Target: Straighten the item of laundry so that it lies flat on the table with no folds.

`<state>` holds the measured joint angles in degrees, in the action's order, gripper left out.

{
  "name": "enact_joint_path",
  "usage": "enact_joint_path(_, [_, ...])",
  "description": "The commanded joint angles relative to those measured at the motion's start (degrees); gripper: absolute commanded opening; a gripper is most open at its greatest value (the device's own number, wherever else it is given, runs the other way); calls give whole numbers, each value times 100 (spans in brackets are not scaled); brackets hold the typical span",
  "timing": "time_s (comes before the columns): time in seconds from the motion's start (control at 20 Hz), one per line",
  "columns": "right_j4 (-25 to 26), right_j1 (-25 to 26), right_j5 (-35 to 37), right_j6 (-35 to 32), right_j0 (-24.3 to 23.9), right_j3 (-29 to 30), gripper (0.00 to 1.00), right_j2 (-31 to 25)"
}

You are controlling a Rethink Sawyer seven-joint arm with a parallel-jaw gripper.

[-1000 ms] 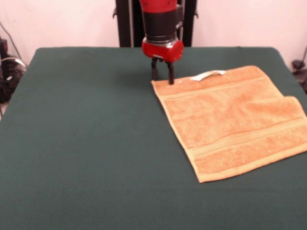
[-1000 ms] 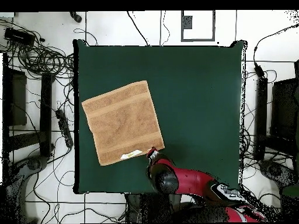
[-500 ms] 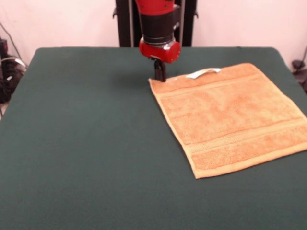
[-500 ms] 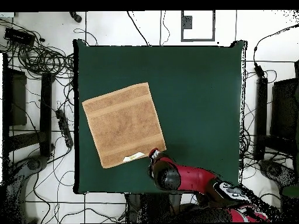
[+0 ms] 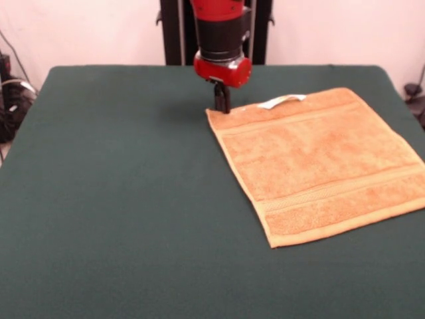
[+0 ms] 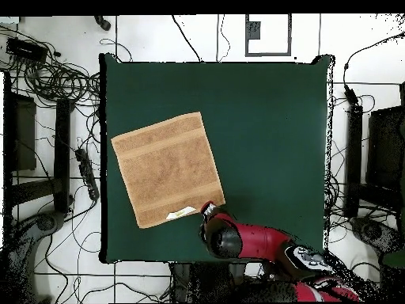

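Observation:
The item of laundry (image 5: pixel 312 163), a tan-orange terry towel, lies spread flat on the right side of the dark green table (image 5: pixel 119 186). Its woven bands run near the far and near edges, and a white tag (image 5: pixel 282 102) sticks out at the far edge. My gripper (image 5: pixel 221 106) stands upright at the towel's far left corner, fingers pressed together on that corner. From overhead, the towel (image 6: pixel 168 168) sits on the left part of the table (image 6: pixel 269 142), its tag (image 6: pixel 180 211) close to the gripper (image 6: pixel 207 208).
The towel's right corner reaches close to the table's right edge (image 5: pixel 406 100) in the front view. Cables (image 6: pixel 55 75) and dark equipment (image 6: pixel 378 158) lie on the floor around the table.
The gripper's fingers closed on the towel's corner and drew it slightly left. The fold at the towel's right side is gone and it lies flat. No movement in the last half second.

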<state>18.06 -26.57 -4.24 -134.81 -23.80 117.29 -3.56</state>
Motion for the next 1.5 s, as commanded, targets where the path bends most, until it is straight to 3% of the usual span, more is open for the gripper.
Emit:
enact_joint_path(0.05, [-320, 91, 173, -490, 625, -595, 0, -201])
enact_joint_path(0.25, [-22, -1000, 878, -88, 278, -79, 0, 44])
enact_joint_path(0.35, [124, -1263, 1111, 178, -5, -66, 0, -58])
enact_joint_path(0.65, [359, -1111, 1059, 227, -437, -283, 0, -359])
enact_joint_path(1.05, [447, -762, 807, 99, -461, -512, 0, -539])
enact_joint_path(1.1, [473, -742, 1041, 202, -523, -507, 100, -658])
enact_joint_path(1.5, [318, -697, 413, -411, -91, -260, 100, -322])
